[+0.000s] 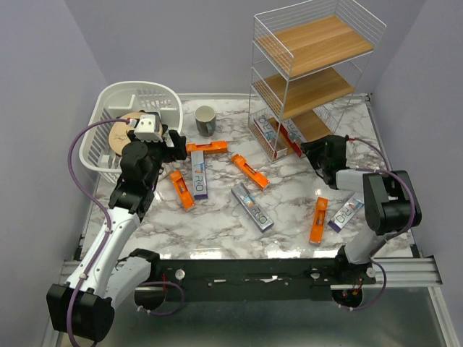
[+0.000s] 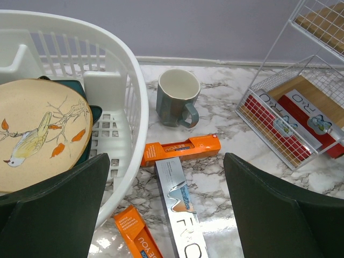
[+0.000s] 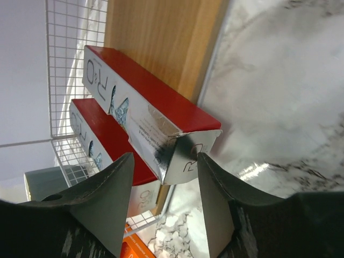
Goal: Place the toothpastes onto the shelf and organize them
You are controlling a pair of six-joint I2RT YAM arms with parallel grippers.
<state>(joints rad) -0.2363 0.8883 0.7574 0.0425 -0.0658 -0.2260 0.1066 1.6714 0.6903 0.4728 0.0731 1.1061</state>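
The shelf (image 1: 318, 88) stands at the back right, with two white-red toothpastes (image 1: 288, 134) lying on its bottom board. My right gripper (image 1: 309, 153) is open at that tier's front. In the right wrist view its jaws (image 3: 165, 166) straddle the near end of one white-red box (image 3: 145, 102), which juts past the board (image 3: 161, 43). My left gripper (image 1: 176, 147) is open and empty above a silver box (image 2: 180, 209) and two orange boxes (image 2: 180, 151). Several more orange (image 1: 249, 170) and silver (image 1: 252, 206) boxes lie on the marble table.
A white dish basket (image 1: 137, 96) holding a bird-painted plate (image 2: 37, 134) sits at the back left, beside my left gripper. A grey mug (image 1: 205, 120) stands between basket and shelf. The two upper shelf boards hold nothing.
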